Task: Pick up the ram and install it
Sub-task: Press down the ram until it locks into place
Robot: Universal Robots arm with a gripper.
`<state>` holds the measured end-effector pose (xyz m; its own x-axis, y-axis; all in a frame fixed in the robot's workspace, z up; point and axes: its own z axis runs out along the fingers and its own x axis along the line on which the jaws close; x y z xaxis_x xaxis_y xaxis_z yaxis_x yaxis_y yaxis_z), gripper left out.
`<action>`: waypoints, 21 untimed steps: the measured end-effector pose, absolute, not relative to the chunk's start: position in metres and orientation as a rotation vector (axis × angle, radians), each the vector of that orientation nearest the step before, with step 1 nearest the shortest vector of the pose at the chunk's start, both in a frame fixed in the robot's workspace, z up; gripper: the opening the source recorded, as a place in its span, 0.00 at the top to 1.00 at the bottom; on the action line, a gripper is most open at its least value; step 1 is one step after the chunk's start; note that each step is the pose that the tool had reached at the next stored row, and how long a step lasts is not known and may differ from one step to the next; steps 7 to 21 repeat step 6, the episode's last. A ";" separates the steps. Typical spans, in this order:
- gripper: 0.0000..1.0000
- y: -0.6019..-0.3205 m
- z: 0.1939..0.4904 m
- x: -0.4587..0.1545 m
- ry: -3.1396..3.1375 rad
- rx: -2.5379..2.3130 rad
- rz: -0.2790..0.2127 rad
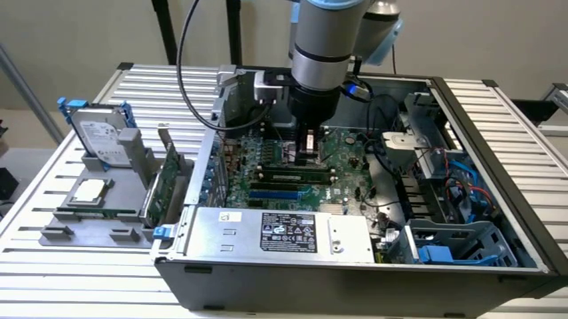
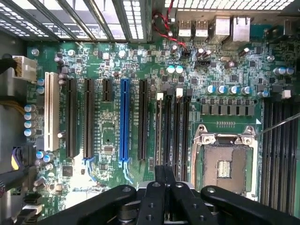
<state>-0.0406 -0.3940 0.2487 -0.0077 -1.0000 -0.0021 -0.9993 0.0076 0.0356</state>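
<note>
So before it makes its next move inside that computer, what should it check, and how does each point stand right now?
1. Tool above the motherboard: ok.
2. Tool lined up with the black memory slots: ok, in the wrist view it sits at their end.
3. Ram held in the tool: cannot tell.
4. A slot free to take it: cannot tell; a green stick lies along the slots.
5. Blue cables apart from the tool: ok, they lie off to the exterior view's right.
</note>
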 end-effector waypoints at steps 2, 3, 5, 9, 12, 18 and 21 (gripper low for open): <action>1.00 -0.394 0.249 -0.041 -2.213 2.196 -0.042; 1.00 -0.394 0.249 -0.041 -2.213 2.196 -0.042; 1.00 -0.394 0.249 -0.041 -2.213 2.196 -0.042; 1.00 -0.394 0.249 -0.041 -2.213 2.196 -0.042; 1.00 -0.394 0.249 -0.041 -2.213 2.196 -0.042; 1.00 -0.394 0.249 -0.041 -2.213 2.196 -0.042; 1.00 -0.394 0.249 -0.041 -2.213 2.196 -0.042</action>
